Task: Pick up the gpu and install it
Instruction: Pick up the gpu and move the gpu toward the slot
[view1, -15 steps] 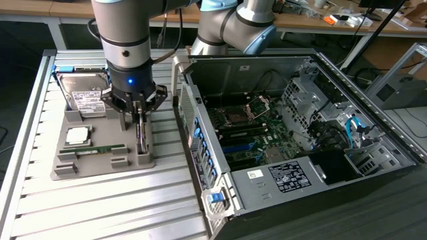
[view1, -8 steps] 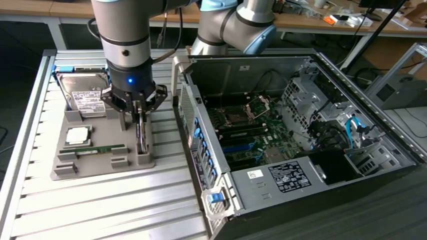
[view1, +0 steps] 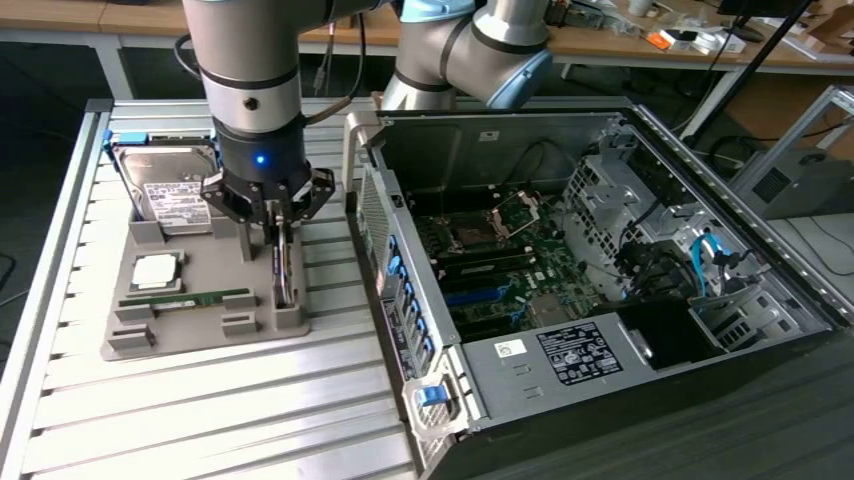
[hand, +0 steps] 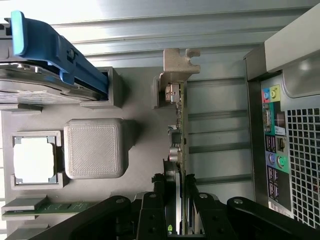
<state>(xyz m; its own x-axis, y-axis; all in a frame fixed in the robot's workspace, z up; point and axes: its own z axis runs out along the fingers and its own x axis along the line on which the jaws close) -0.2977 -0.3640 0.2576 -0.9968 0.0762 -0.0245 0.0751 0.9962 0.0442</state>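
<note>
Here we count one gpu (hand: 180, 131), one hard drive (view1: 174, 190).
Thin, silvery-bracketed card upright at the tray's (view1: 200, 330) edge, gripper (hand: 178, 192) pinching it.

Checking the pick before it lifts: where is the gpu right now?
The gpu stands on edge in the gray tray at the exterior view's left, next to the open case, with the end effector's fingers on either side of it.

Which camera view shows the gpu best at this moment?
The wrist view: the gpu stands on edge in the gray holder, bracket and components plain, gripper clamping it. The exterior view gives a thin dark sliver under the gripper.
</note>
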